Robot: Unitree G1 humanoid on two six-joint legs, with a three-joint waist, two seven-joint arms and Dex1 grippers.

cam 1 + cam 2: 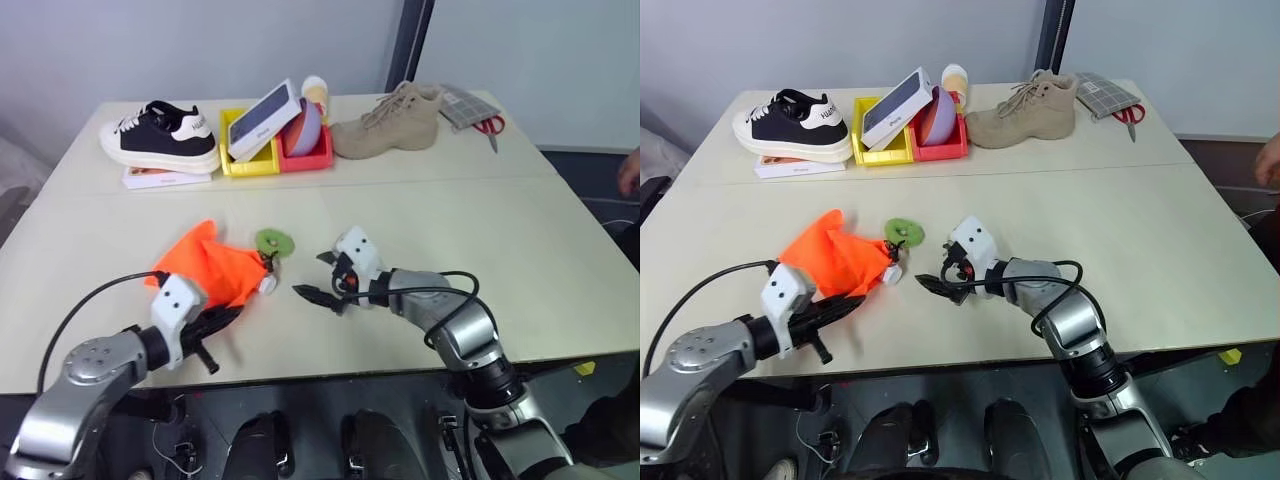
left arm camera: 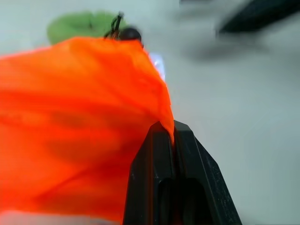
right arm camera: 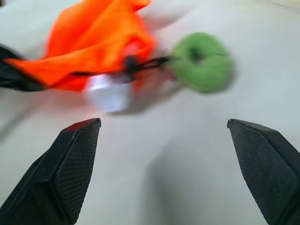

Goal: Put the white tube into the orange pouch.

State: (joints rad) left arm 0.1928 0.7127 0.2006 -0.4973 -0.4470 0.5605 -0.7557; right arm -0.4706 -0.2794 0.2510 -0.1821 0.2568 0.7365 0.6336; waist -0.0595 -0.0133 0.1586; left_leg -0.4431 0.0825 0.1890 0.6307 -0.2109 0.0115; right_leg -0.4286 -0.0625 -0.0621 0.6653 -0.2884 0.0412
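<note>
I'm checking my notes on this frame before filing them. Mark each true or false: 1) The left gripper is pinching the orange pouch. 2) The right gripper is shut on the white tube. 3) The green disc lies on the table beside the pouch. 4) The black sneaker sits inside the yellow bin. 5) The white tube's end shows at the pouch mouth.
1) True: the left gripper is shut on the orange pouch.
2) False: the right gripper is open and holds nothing.
3) True: the green disc lies there.
4) False: the black sneaker stands on the table beside the yellow bin.
5) True: the white tube pokes out there.
</note>
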